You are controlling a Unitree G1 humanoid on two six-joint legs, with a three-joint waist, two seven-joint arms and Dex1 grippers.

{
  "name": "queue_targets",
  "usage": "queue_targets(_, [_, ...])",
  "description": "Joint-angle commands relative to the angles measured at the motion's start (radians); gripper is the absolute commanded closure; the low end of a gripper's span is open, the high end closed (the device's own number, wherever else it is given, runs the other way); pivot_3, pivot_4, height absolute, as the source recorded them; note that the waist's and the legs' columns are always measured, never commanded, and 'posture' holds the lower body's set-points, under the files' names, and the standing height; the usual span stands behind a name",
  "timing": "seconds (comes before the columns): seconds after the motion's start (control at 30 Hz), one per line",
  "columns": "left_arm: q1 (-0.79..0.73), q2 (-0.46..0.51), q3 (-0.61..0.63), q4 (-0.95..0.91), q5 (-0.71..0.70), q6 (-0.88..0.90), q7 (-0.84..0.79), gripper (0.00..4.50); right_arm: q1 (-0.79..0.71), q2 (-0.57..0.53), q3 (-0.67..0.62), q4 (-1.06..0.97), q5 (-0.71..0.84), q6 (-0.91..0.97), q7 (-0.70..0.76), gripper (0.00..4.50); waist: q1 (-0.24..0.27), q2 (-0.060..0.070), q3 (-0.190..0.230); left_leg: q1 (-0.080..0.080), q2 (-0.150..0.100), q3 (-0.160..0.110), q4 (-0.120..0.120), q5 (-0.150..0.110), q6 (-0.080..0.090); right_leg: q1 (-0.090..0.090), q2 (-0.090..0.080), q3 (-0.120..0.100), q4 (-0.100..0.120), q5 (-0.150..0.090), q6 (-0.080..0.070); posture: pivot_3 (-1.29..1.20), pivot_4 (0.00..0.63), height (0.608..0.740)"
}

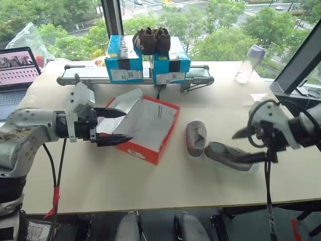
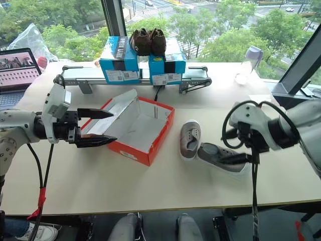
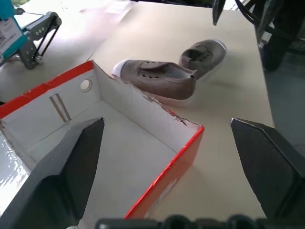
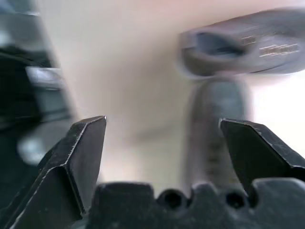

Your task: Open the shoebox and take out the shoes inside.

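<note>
Red cardboard, the shoebox (image 1: 145,128) lies open and empty on the pale desk (image 1: 150,181), its lid folded back toward the left gripper (image 1: 114,126), whose fingers are spread wide above the box, clamping nothing. The two mauve shoes (image 1: 220,150) rest on the desk just right of the box, both upright. The right gripper (image 1: 251,145) hangs beside the right-hand shoe, fingers wide apart and empty.
</note>
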Motion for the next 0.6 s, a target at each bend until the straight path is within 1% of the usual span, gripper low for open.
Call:
queue_targets(0.03, [-0.065, -0.008, -0.029, 0.026, 0.010, -0.025, -0.038, 0.00, 0.236, -0.032, -0.146, -0.134, 0.054, 0.107, -0.033, 0.65, 0.005, 0.000, 0.000, 0.000, 0.000, 0.000, 0.000, 0.000, 0.000, 0.000, 0.000, 0.000, 0.000, 0.000, 0.000, 0.00, 0.150, 0.740])
queue_targets(0.07, [-0.081, -0.014, -0.044, 0.042, 0.021, -0.034, -0.049, 0.00, 0.332, -0.033, -0.164, -0.155, 0.032, 0.101, -0.056, 1.04, 0.009, 0.000, 0.000, 0.000, 0.000, 0.000, 0.000, 0.000, 0.000, 0.001, 0.000, 0.000, 0.000, 0.000, 0.000, 0.00, 0.150, 0.740])
queue_targets(0.1, [-0.095, -0.019, -0.055, 0.055, 0.028, -0.039, -0.057, 0.00, 0.409, -0.029, -0.174, -0.160, 0.002, 0.078, -0.088, 1.33, 0.012, -0.001, 0.000, 0.001, -0.001, -0.001, 0.001, 0.000, 0.000, 0.002, 0.000, -0.001, 0.000, 0.000, 0.000, 0.00, 0.150, 0.740])
queue_targets(0.13, [-0.108, -0.024, -0.066, 0.066, 0.034, -0.044, -0.065, 0.00, 0.467, -0.019, -0.170, -0.148, -0.031, 0.053, -0.133, 1.75, 0.013, -0.001, 0.000, 0.002, 0.000, -0.002, 0.002, -0.002, -0.003, 0.004, 0.000, -0.001, 0.000, 0.000, 0.000, 0.00, 0.150, 0.740])
queue_targets(0.17, [-0.122, -0.028, -0.075, 0.075, 0.038, -0.048, -0.071, 0.00, 0.507, -0.011, -0.158, -0.122, -0.066, 0.017, -0.177, 1.99, 0.013, -0.001, 0.000, 0.003, -0.001, -0.002, 0.002, -0.002, -0.004, 0.005, 0.000, -0.001, -0.001, 0.000, 0.001, 0.00, 0.150, 0.740])
queue_targets(0.23, [-0.146, -0.036, -0.088, 0.092, 0.048, -0.054, -0.082, 0.00, 0.524, 0.037, -0.137, -0.044, -0.105, -0.037, -0.260, 2.73, 0.006, -0.002, 0.000, 0.004, -0.001, -0.002, 0.004, -0.003, -0.005, 0.007, -0.001, -0.001, -0.001, 0.001, 0.001, 0.00, 0.150, 0.740])
queue_targets(0.27, [-0.154, -0.038, -0.092, 0.097, 0.052, -0.055, -0.085, 0.00, 0.515, 0.060, -0.133, -0.008, -0.108, -0.051, -0.285, 3.03, 0.001, -0.002, 0.000, 0.004, -0.001, -0.002, 0.004, -0.003, -0.005, 0.007, -0.001, -0.001, -0.003, 0.001, 0.002, 0.00, 0.150, 0.740])
queue_targets(0.3, [-0.161, -0.039, -0.094, 0.103, 0.056, -0.057, -0.090, 0.00, 0.501, 0.083, -0.129, 0.031, -0.109, -0.057, -0.305, 3.44, -0.003, -0.002, 0.000, 0.005, -0.001, -0.003, 0.004, -0.003, -0.005, 0.008, -0.001, -0.001, -0.004, 0.002, 0.003, 0.00, 0.150, 0.740])
queue_targets(0.4, [-0.170, -0.039, -0.094, 0.111, 0.067, -0.062, -0.094, 0.00, 0.478, 0.116, -0.105, 0.179, -0.154, -0.138, -0.357, 4.38, -0.010, -0.002, 0.000, 0.007, -0.002, -0.003, 0.004, -0.003, -0.005, 0.011, -0.001, -0.001, -0.005, 0.002, 0.003, 0.00, 0.150, 0.740])
queue_targets(0.43, [-0.170, -0.037, -0.092, 0.112, 0.070, -0.063, -0.094, 0.00, 0.461, 0.130, -0.102, 0.238, -0.164, -0.155, -0.375, 4.45, -0.011, -0.002, 0.000, 0.007, -0.003, -0.004, 0.004, -0.003, -0.005, 0.011, -0.001, 0.000, -0.005, 0.002, 0.003, 0.00, 0.150, 0.740])
queue_targets(0.53, [-0.163, -0.033, -0.082, 0.105, 0.072, -0.059, -0.091, 0.00, 0.409, 0.158, -0.092, 0.365, -0.171, -0.194, -0.398, 4.45, -0.015, -0.003, 0.000, 0.006, -0.003, -0.004, 0.003, -0.002, -0.004, 0.011, -0.001, 0.000, -0.005, 0.002, 0.004, 0.00, 0.150, 0.740])
queue_targets(0.6, [-0.154, -0.031, -0.076, 0.097, 0.074, -0.056, -0.085, 0.00, 0.361, 0.174, -0.056, 0.448, -0.201, -0.241, -0.414, 4.45, -0.019, -0.003, 0.000, 0.006, -0.003, -0.005, 0.003, -0.001, -0.002, 0.011, 0.000, 0.000, -0.005, 0.002, 0.004, 0.00, 0.150, 0.740])
